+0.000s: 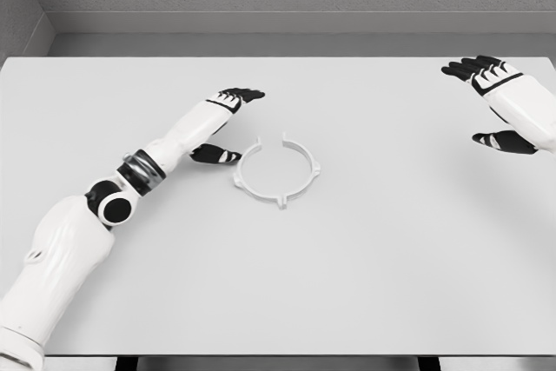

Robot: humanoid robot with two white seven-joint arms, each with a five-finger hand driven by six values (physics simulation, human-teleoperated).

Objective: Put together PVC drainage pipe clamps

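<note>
Head view, bench from above. Your left hand (228,119) lies just beside the clamp ring (277,171), at about ten o'clock from it, fingers extended and relaxed, thumb dropped toward the ring's rim, holding nothing. Judged from this posture, the hand is staged for an approach: palm open over the table (365,284), thumb on the ring side, so that a short reach toward four o'clock would bring the fingers onto the rim. Your right hand (491,97) sits well apart at the ring's two o'clock, near the table's right edge, also spread and empty; it appears parked clear of the work.

The clamp ring rests flat near the table's centre, slightly left of the middle. You see a thin white hoop with a gap at its twelve o'clock and small tabs projecting at roughly three, six and nine o'clock. No mating piece or pipe is visible, so assembly looks not yet begun.
</note>
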